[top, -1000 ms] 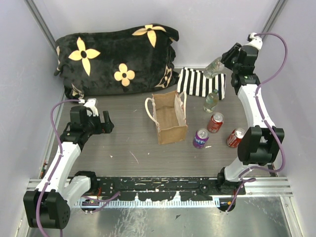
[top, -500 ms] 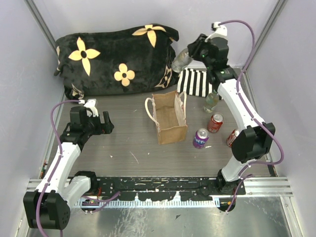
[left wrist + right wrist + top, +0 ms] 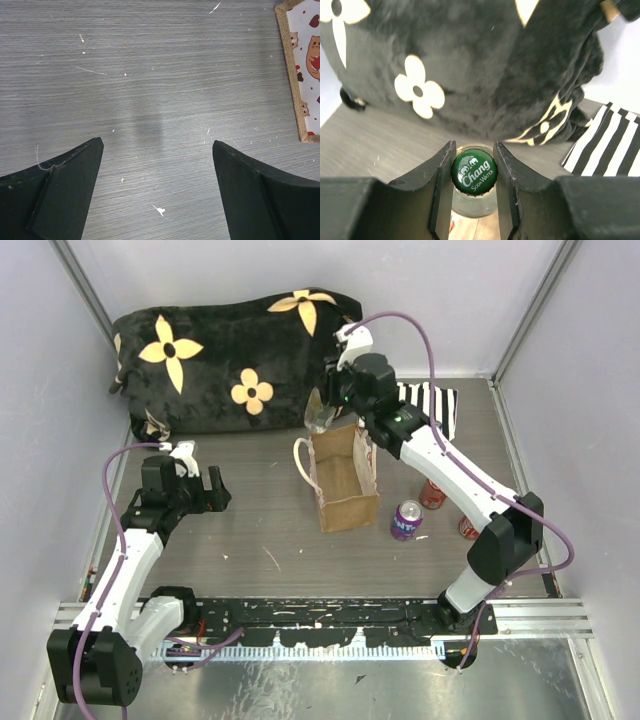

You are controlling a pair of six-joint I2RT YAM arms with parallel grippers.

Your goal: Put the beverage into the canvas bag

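The tan burlap canvas bag [image 3: 345, 478] with cream handles stands open in the middle of the table; its printed edge shows in the left wrist view [image 3: 305, 70]. My right gripper [image 3: 330, 408] is shut on the neck of a clear glass soda-water bottle [image 3: 320, 418] with a green Chang cap [image 3: 474, 172], holding it in the air above the bag's far end. My left gripper [image 3: 198, 483] is open and empty, low over bare table left of the bag; its fingertips [image 3: 80, 170] frame grey wood.
A black plush cushion with cream flowers [image 3: 235, 358] lies along the back. A black-and-white striped fabric piece [image 3: 425, 405] lies right of it. A purple can [image 3: 406, 520] and two red cans [image 3: 433, 495] lie right of the bag, partly under my right arm.
My right gripper has carried the bottle leftward from the back right corner, past the striped fabric, to above the bag's far end. The left arm has not moved.
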